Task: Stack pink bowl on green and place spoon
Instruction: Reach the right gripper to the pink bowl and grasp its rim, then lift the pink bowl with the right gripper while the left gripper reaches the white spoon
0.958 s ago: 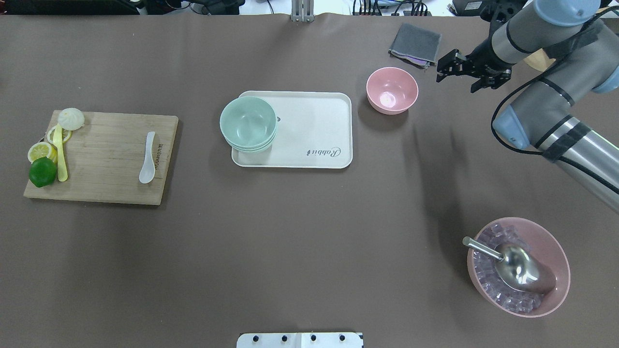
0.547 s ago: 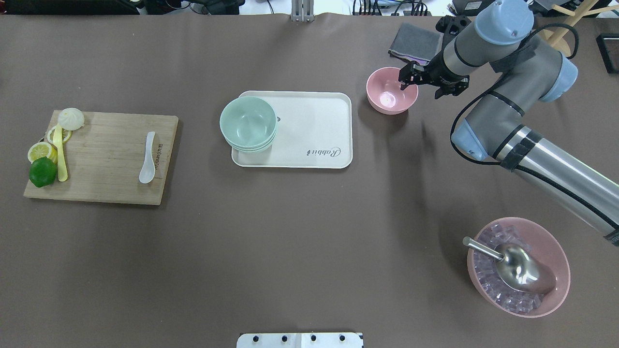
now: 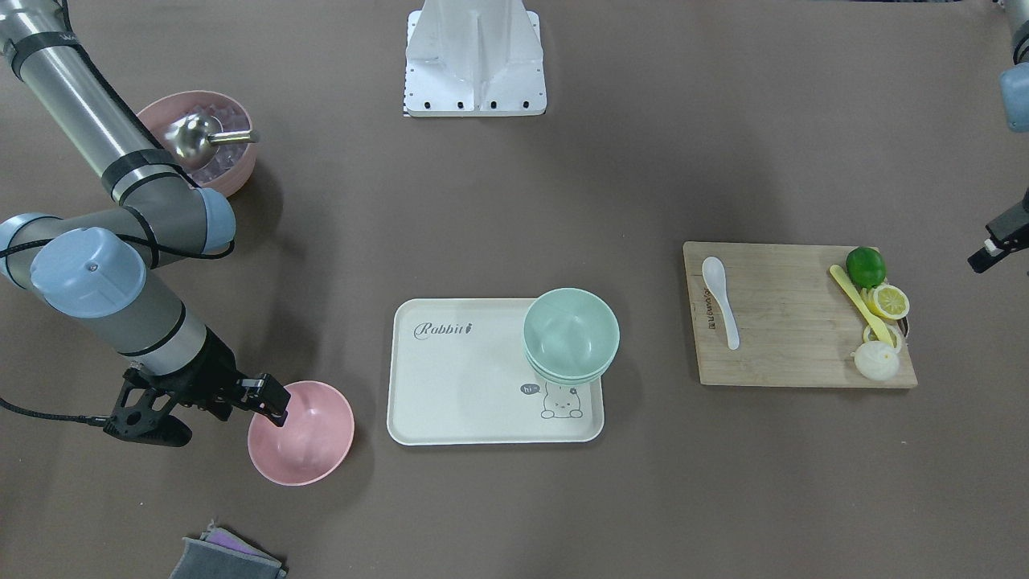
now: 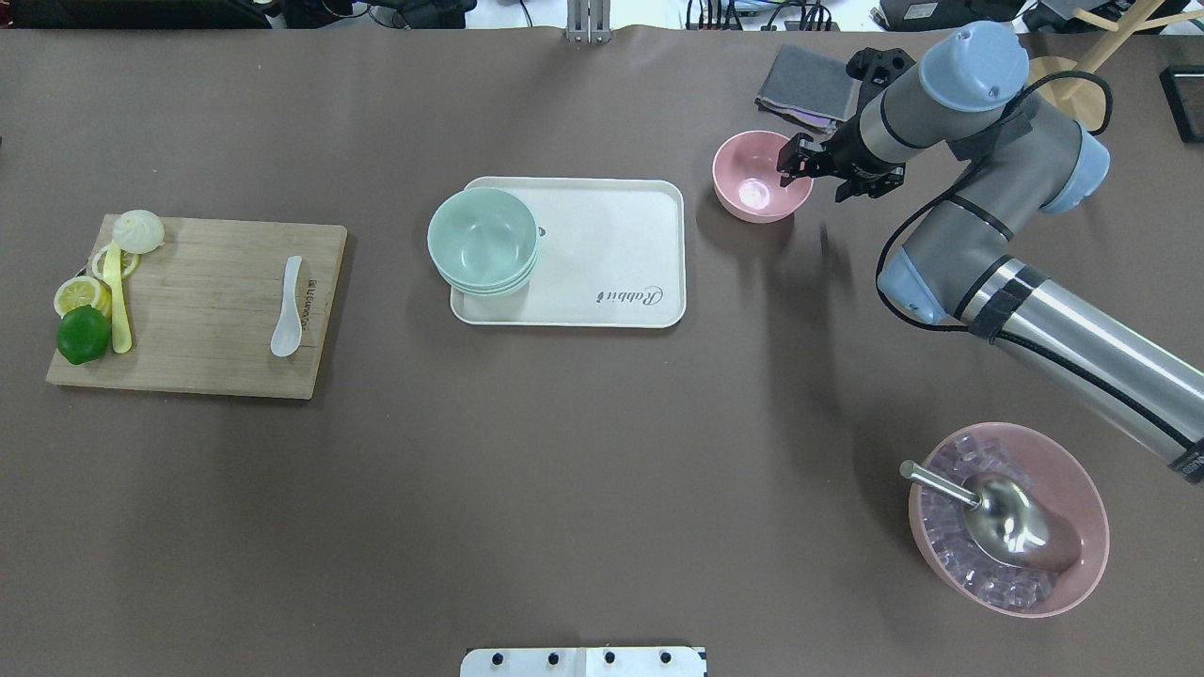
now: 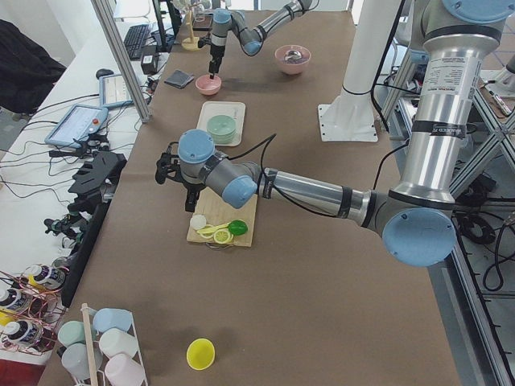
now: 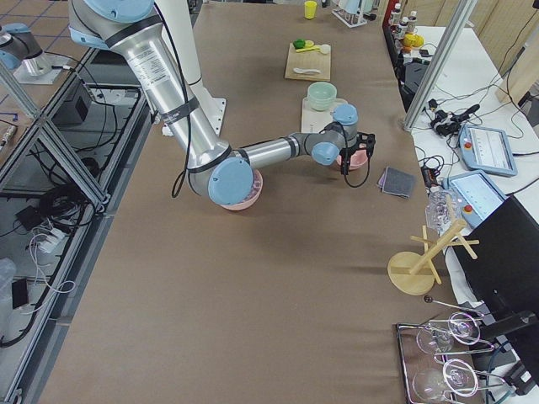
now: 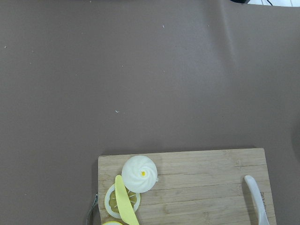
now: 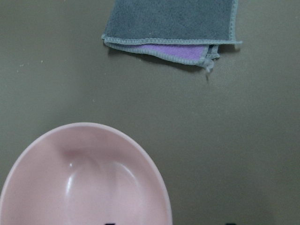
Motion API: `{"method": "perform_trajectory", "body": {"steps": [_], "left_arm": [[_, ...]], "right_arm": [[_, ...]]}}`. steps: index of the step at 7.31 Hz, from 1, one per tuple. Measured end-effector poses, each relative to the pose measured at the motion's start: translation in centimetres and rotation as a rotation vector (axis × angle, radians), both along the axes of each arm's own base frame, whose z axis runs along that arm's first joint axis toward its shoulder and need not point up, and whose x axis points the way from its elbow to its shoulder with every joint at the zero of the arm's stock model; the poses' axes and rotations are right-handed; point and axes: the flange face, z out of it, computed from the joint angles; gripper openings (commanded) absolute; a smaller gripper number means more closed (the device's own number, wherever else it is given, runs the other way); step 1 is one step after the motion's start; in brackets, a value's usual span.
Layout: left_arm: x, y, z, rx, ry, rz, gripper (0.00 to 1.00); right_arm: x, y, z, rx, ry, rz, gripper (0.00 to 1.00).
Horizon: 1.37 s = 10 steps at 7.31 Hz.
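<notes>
The small pink bowl (image 4: 752, 179) stands empty on the table right of the white tray (image 4: 611, 244). A stack of green bowls (image 4: 483, 240) sits on the tray's left corner. The white spoon (image 4: 288, 307) lies on the wooden board (image 4: 207, 310) at the left. My right gripper (image 4: 812, 179) is open and straddles the pink bowl's right rim, one finger inside and one outside; the right wrist view shows that rim (image 8: 154, 178) between the two tips. My left gripper (image 3: 995, 245) hangs beyond the board's outer end; I cannot tell whether it is open.
A large pink bowl (image 4: 1082, 489) of ice cubes with a metal scoop (image 4: 997, 522) stands at the near right. A folded grey cloth (image 4: 807, 85) lies behind the pink bowl. A lime (image 4: 82, 334), lemon slices, a yellow knife and a bun sit on the board's left end.
My right gripper has moved left from beside the grey cloth and come down onto the pink bowl's right rim. The bowls and the spoon have not moved.
</notes>
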Motion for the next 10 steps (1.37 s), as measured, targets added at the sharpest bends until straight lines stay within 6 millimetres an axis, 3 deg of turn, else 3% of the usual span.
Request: {"method": "perform_trajectory", "body": {"steps": [2,6,7,10], "left_arm": [[1.0,0.1,-0.9,-0.015,0.012,-0.001,0.98],[6.2,0.1,-4.5,-0.139,0.05,-0.042,0.98],[8.1,0.0,-5.3,-0.175,0.056,-0.047,0.98],[16.6,1.0,-7.8,-0.256,-0.006,-0.092,0.97]], "right_arm": [[-0.3,0.2,0.2,-0.005,0.001,-0.001,0.0],[0.3,-0.2,-0.9,0.002,-0.015,0.008,0.0],[1.1,-0.5,-1.7,0.009,-0.027,0.018,0.0],[2.6,-0.8,-4.0,-0.008,-0.074,0.058,0.0]]}}
